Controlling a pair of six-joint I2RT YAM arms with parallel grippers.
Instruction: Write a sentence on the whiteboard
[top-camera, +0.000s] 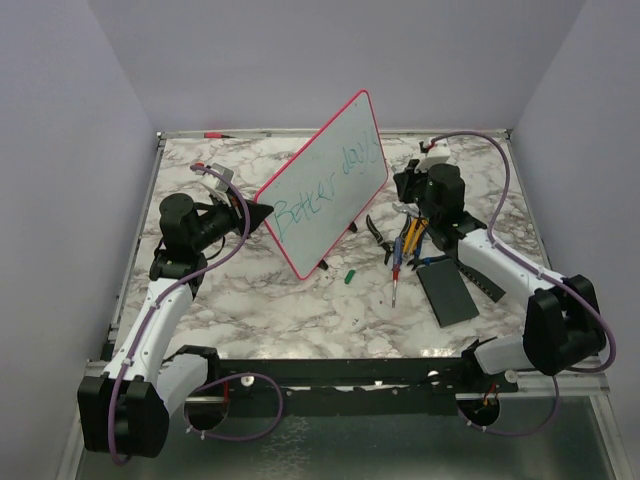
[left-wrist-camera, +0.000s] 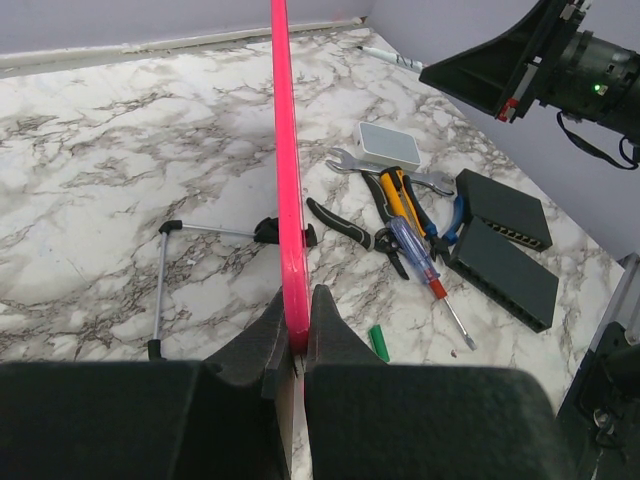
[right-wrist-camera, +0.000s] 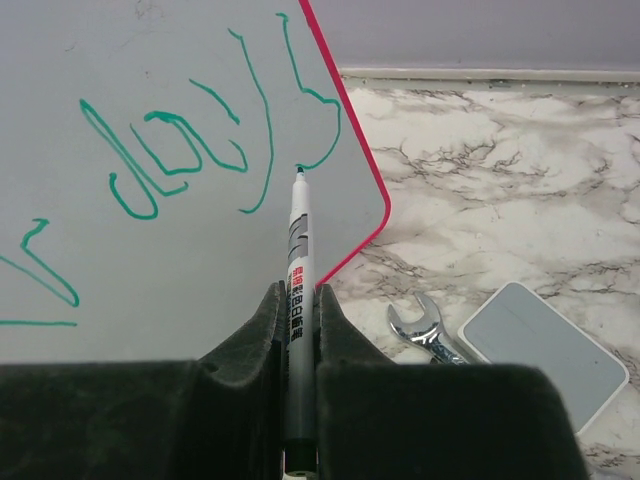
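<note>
The whiteboard (top-camera: 325, 185) stands tilted on the marble table, white with a red-pink rim, with "Better days" written on it in green. My left gripper (top-camera: 262, 213) is shut on the board's left edge; in the left wrist view the rim (left-wrist-camera: 287, 180) runs up from between my fingers. My right gripper (right-wrist-camera: 299, 300) is shut on a grey marker (right-wrist-camera: 297, 260). Its tip is clear of the board's face (right-wrist-camera: 150, 250). The right gripper (top-camera: 405, 183) sits at the board's right end.
A green marker cap (top-camera: 350, 276) lies in front of the board. Pliers, screwdrivers (top-camera: 397, 270), a wrench (right-wrist-camera: 425, 333) and a small grey box (right-wrist-camera: 545, 350) lie right of it, with black rectangular boxes (top-camera: 447, 293) nearer the right arm. The board's wire stand (left-wrist-camera: 165, 290) rests behind it.
</note>
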